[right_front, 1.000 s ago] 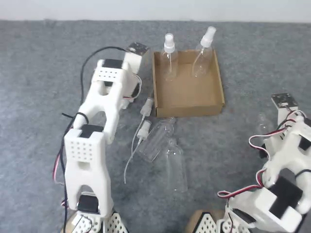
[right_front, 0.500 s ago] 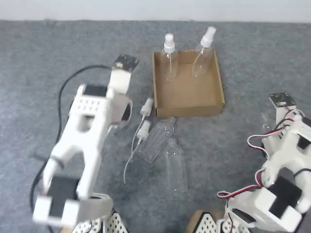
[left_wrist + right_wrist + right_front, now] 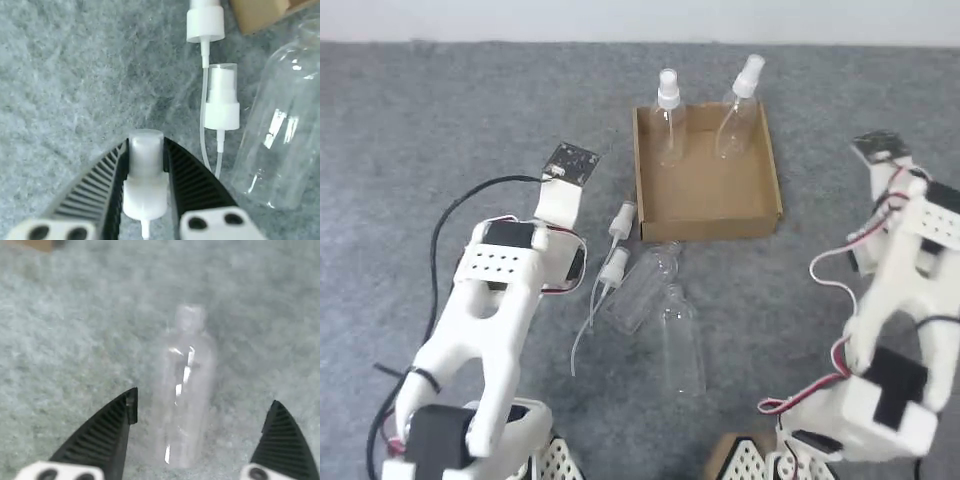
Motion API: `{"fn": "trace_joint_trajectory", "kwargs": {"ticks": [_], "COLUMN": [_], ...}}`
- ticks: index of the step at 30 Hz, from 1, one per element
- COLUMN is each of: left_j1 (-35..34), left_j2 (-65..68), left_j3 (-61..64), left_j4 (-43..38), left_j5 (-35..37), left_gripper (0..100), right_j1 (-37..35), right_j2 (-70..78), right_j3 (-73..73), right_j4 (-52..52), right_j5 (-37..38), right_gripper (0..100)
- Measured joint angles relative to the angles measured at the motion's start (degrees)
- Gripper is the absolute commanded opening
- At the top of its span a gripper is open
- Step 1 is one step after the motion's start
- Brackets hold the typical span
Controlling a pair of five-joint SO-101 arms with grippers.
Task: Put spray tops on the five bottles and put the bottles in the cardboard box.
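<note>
A spray top [image 3: 145,175] sits clenched between the jaws of the left gripper [image 3: 145,149], head outward and collar deep between the ribbed pads, off to the left of the cardboard box [image 3: 720,228]. Two more spray tops [image 3: 623,218] [image 3: 615,268] lie loose on the grey worktop [image 3: 420,150] just beside the box's near left corner, their thin dip tubes trailing toward the near edge. Close to them on the right lie two bare bottles [image 3: 645,285] [image 3: 680,340], both on their sides. A third bare bottle [image 3: 185,385] lies on its side out to the right of the box, directly under the right gripper [image 3: 202,402], whose jaws are spread wide on either side of it without touching. Two capped bottles [image 3: 669,120] [image 3: 740,105] already rest at the far end of the box.

So two of five look finished, and the step in hand appears to be pairing the held top with the bottle on the right. To do it well, the right gripper should close on the bottle's body rather than its neck, since clear plastic is likely to slip, then present the open neck toward the left arm. The left arm should feed the dip tube in first, keeping it straight, then seat the collar squarely. A crooked approach could bend the tube or push the bottle out of the grip.
</note>
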Motion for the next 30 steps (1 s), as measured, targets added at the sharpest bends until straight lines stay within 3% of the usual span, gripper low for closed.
{"fn": "trace_joint_trajectory", "kwargs": {"ticks": [8,16,21,30], "left_j1": [-0.1,-0.2,-0.1,-2.5], "left_j2": [-0.1,-0.1,-0.1,-2.8], "left_j3": [0.0,0.0,0.0,-3.0], "left_j4": [-0.1,-0.3,-0.3,-1.7], "left_j5": [0.2,0.2,0.2,-0.1], "left_gripper": [1,1,1,1], "right_j1": [-2.2,0.2,0.6,-0.8], "right_j2": [16.1,28.4,30.1,21.2], "right_j3": [-10.2,-18.6,-20.5,-22.1], "right_j4": [2.5,2.5,2.5,6.2], "right_j5": [0.1,0.1,0.1,0.0], "right_gripper": [31.6,11.5,0.6,0.6]}}
